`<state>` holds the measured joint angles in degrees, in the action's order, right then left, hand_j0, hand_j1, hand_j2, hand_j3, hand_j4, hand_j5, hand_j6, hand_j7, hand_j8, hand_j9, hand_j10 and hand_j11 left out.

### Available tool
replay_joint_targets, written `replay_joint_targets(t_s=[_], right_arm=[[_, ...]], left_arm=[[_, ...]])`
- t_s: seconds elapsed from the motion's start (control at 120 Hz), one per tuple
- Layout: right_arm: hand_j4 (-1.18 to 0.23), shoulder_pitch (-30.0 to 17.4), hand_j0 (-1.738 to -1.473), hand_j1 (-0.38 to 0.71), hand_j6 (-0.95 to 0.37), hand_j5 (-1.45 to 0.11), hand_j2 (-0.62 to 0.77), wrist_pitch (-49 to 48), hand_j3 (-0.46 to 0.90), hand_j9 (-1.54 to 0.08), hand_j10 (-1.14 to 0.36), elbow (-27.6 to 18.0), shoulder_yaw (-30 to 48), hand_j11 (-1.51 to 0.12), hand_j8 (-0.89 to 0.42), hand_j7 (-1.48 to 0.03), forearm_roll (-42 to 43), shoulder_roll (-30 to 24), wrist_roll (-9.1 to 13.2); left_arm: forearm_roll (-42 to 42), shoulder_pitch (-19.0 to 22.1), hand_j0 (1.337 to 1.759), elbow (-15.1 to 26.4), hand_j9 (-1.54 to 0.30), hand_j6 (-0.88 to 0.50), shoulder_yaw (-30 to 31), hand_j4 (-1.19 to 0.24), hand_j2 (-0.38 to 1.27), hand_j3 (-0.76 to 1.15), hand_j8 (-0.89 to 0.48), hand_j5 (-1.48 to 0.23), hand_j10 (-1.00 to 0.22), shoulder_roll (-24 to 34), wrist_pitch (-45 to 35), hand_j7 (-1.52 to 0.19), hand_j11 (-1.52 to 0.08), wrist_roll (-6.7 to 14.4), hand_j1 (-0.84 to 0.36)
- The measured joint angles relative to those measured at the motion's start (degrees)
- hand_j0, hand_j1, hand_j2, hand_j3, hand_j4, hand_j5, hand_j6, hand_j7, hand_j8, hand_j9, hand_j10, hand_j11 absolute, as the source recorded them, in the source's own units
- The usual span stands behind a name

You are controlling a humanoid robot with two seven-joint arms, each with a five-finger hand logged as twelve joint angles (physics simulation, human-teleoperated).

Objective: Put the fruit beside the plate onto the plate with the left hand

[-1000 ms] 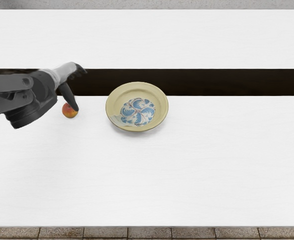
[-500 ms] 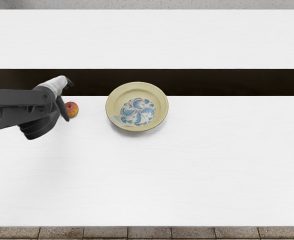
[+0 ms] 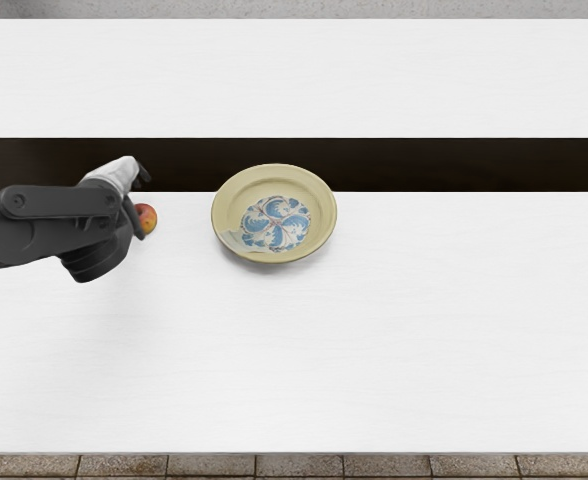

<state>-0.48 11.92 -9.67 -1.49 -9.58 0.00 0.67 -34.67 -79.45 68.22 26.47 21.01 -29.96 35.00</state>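
A small red-orange fruit [image 3: 148, 219] lies on the white table, left of the plate. The yellow plate [image 3: 323, 205], with a blue and red pattern in its centre, holds nothing. My left hand [image 3: 131, 196] comes in from the left edge and sits against the fruit's left side, with its dark thumb covering part of the fruit. One dark finger [image 3: 133, 216] touches the fruit, and the pale fingers reach above it, relaxed and not closed around it. A gap of roughly two fruits' width separates fruit and plate.
A dark slot [image 3: 424, 164] runs across the table just behind the plate and the hand. White tabletop [image 3: 374, 340] stretches in front and to the right. A tiled floor strip [image 3: 294, 466] shows at the bottom edge.
The left hand drew back to the left, uncovering the fruit, then slid right again and lowered against the fruit's left side. The fruit shifted slightly to the right.
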Motion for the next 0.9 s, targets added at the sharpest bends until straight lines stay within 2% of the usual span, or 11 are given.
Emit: replay_joint_targets(t_s=[0.383, 0.392, 0.45, 0.467, 0.492, 0.508, 0.517, 0.542, 0.617, 0.708, 0.9], right_arm=[[-0.04, 0.0, -1.658, -0.31, -0.04, -0.05, -0.01, 0.0, 0.00, -0.05, -0.04, 0.1, 0.0, -0.05, -0.04, -0.05, 0.0, 0.0, 0.0], [-0.04, 0.0, -1.658, -0.31, -0.04, -0.05, -0.01, 0.0, 0.00, -0.05, -0.04, 0.1, 0.0, -0.05, -0.04, -0.05, 0.0, 0.0, 0.0], [-0.04, 0.0, -1.658, -0.31, -0.04, -0.05, -0.01, 0.0, 0.00, -0.05, -0.04, 0.1, 0.0, -0.05, -0.04, -0.05, 0.0, 0.0, 0.0], [-0.04, 0.0, -1.658, -0.31, -0.04, -0.05, -0.01, 0.0, 0.00, -0.05, -0.04, 0.1, 0.0, -0.05, -0.04, -0.05, 0.0, 0.0, 0.0], [-0.04, 0.0, -1.658, -0.31, -0.04, -0.05, -0.01, 0.0, 0.00, -0.05, -0.04, 0.1, 0.0, -0.05, -0.04, -0.05, 0.0, 0.0, 0.0], [-0.04, 0.0, -1.658, -0.31, -0.04, -0.05, -0.01, 0.0, 0.00, -0.05, -0.04, 0.1, 0.0, -0.05, -0.04, -0.05, 0.0, 0.0, 0.0], [-0.04, 0.0, -1.658, -0.31, -0.04, -0.05, -0.01, 0.0, 0.00, -0.05, -0.04, 0.1, 0.0, -0.05, -0.04, -0.05, 0.0, 0.0, 0.0], [-0.04, 0.0, -1.658, -0.31, -0.04, -0.05, -0.01, 0.0, 0.00, -0.05, -0.04, 0.1, 0.0, -0.05, -0.04, -0.05, 0.0, 0.0, 0.0], [-0.04, 0.0, -1.658, -0.31, -0.04, -0.05, -0.01, 0.0, 0.00, -0.05, -0.04, 0.1, 0.0, -0.05, -0.04, -0.05, 0.0, 0.0, 0.0], [-0.04, 0.0, -1.658, -0.31, -0.04, -0.05, -0.01, 0.0, 0.00, -0.05, -0.04, 0.1, 0.0, -0.05, -0.04, -0.05, 0.0, 0.0, 0.0], [-0.04, 0.0, -1.658, -0.31, -0.04, -0.05, -0.01, 0.0, 0.00, -0.05, -0.04, 0.1, 0.0, -0.05, -0.04, -0.05, 0.0, 0.0, 0.0]], left_arm=[[0.1, 0.8, 1.656, -2.0, -0.54, -0.40, 0.0, -0.40, 0.11, 0.00, -0.40, -0.54, -0.40, -2.3, -0.1, -0.54, -0.54, 0.0, -0.16], [0.0, 0.9, 1.655, -2.0, -0.55, -0.40, 0.0, -0.40, 0.00, 0.00, -0.40, -0.55, -0.40, -2.3, 0.0, -0.55, -0.55, 0.0, -0.15], [0.1, 1.4, 1.665, -2.2, -0.57, -0.42, 0.0, -0.42, 0.06, -0.02, -0.42, -0.57, -0.42, -3.2, -0.1, -0.57, -0.57, 0.0, -0.18], [0.1, 1.5, 1.691, -2.2, -0.57, -0.43, 0.0, -0.42, 0.01, 0.07, -0.43, -0.58, -0.43, -3.5, -0.1, -0.57, -0.57, 0.1, -0.19], [0.1, 1.7, 1.696, -2.4, -0.58, -0.44, 0.0, -0.43, -0.08, 0.21, -0.44, -0.58, -0.44, -3.8, -0.2, -0.58, -0.57, 0.2, -0.21], [0.1, 1.7, 1.692, -2.6, -0.58, -0.44, 0.0, -0.44, -0.11, 0.21, -0.44, -0.59, -0.45, -4.1, -0.2, -0.58, -0.57, 0.2, -0.22], [0.1, 1.8, 1.695, -2.7, -0.58, -0.44, 0.1, -0.44, -0.14, 0.33, -0.45, -0.59, -0.45, -4.2, -0.2, -0.58, -0.57, 0.3, -0.22], [0.1, 2.0, 1.683, -2.9, -0.64, -0.45, 0.1, -0.45, -0.20, 0.41, -0.41, -0.59, -0.46, -4.5, -0.3, -0.58, -0.57, 0.3, -0.24], [-0.1, 2.1, 1.667, -3.4, -0.66, -0.50, 0.1, -0.47, -0.16, 0.55, -0.43, -0.60, -0.48, -4.5, -0.2, -0.55, -0.59, 0.2, -0.25], [0.0, 2.0, 1.644, -3.7, -0.66, -0.50, 0.1, -0.48, -0.07, 0.49, -0.46, -0.62, -0.49, -4.3, -0.1, -0.59, -0.61, 0.1, -0.25], [0.0, 1.7, 1.653, -3.7, -0.67, -0.51, 0.2, -0.50, 0.02, 0.23, -0.50, -0.65, -0.51, -4.0, 0.8, -0.64, -0.65, 0.0, -0.26]])
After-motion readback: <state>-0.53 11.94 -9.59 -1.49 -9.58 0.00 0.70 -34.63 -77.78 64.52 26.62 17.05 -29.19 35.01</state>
